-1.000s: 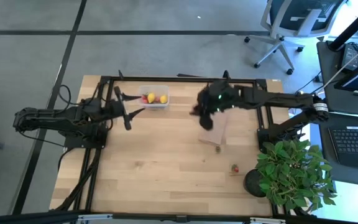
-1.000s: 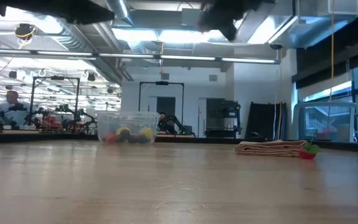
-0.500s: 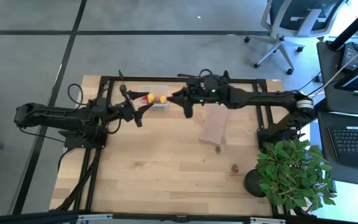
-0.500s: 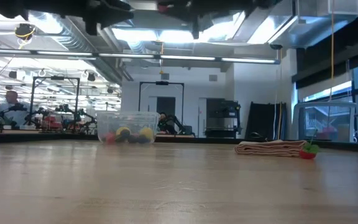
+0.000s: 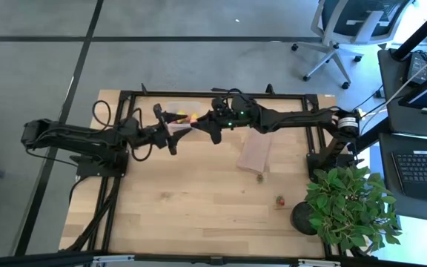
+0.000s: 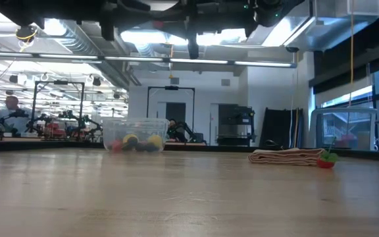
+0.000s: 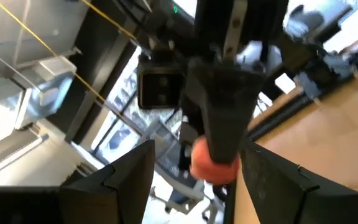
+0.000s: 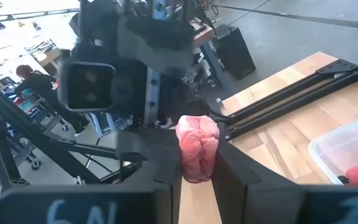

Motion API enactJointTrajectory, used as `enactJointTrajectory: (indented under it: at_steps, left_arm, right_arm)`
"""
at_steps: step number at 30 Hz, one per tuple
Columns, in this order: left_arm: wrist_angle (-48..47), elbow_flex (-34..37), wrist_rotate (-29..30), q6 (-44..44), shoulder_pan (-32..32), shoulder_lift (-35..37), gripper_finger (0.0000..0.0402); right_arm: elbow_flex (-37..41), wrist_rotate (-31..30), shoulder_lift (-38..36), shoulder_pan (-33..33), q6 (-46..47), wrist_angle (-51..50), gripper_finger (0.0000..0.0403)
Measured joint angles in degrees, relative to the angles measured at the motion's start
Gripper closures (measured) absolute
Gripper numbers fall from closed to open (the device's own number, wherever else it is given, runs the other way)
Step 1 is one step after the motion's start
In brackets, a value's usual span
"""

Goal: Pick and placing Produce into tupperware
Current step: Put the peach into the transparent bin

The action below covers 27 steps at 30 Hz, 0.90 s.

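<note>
Produce (image 8: 197, 148) pinched by right gripper (image 8: 197, 163), tupperware (image 8: 347, 149) cropped

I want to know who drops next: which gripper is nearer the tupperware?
Hard to call; both hover right above it. The right gripper, shut on a red fruit piece, hangs over the tupperware; the left gripper, open, faces it across the tub's near edge.

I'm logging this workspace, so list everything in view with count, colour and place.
tupperware: one, clear, far side of table, red and yellow produce inside.
held produce piece: one, red-pink, in right gripper.
loose produce: one red, near plant; one small dark piece by folded cloth.
folded cloth: one, pink, table right.
potted plant: one, green, right corner.
office chair: one, off table.
right gripper: shut on held produce piece, above tupperware.
left gripper: open, facing it.
</note>
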<state>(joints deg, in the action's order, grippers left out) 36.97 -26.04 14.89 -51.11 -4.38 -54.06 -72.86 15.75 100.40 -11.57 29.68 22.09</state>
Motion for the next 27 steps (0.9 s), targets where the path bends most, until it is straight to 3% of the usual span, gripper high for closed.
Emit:
enactJointTrajectory:
  at_steps: [9, 27]
  left_arm:
    - [2.11, 0.0, -5.05, 0.02, -1.28, -3.66, 0.0175]
    - [5.01, 0.0, -6.32, 1.49, -2.6, -5.25, 0.0188]
  right_arm:
    - [0.0, 0.0, 0.0, 0.0, -0.05, -0.45, 0.0333]
    - [0.0, -0.18, 0.0, 1.38, -0.06, -1.2, 0.0335]
